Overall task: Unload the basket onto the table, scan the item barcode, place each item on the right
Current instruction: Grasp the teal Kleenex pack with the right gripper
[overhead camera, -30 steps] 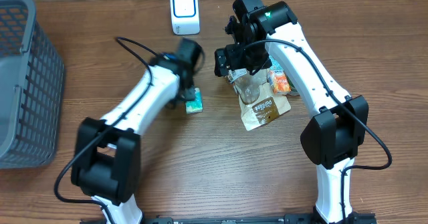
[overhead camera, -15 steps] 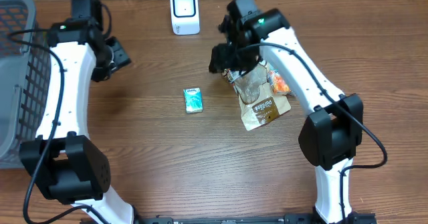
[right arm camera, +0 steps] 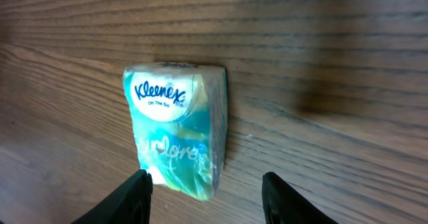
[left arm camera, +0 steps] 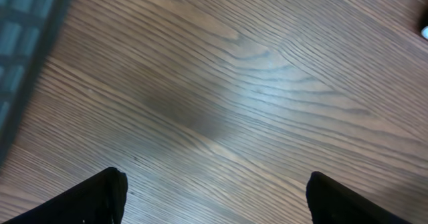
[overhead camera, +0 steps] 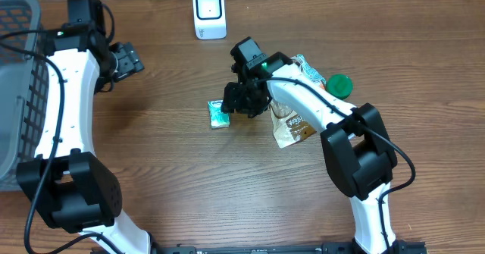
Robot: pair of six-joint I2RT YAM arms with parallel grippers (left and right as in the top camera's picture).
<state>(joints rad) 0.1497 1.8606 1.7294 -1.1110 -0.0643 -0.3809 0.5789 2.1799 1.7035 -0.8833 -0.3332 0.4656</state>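
Risk lies mostly in how the right gripper [right arm camera: 208,192] lines up: its jaws stand partly open and empty over the near end of the pack [right arm camera: 177,130], which lies flat on the table [right arm camera: 334,63], logo up, well apart from the scanner [overhead camera: 208,13]. In the right wrist view one finger [right arm camera: 139,196] sits about level with the pack's edge instead of clear of it, so a descent could land on the wrapper and shove or spin the pack. The pack looks soft; a hard squeeze may crumple it, and a grip at one end may let it droop. No barcode shows, so it could reach the scanner facing the wrong way. The left gripper [left arm camera: 214,200] hangs wide open and empty by the basket [overhead camera: 30,95].
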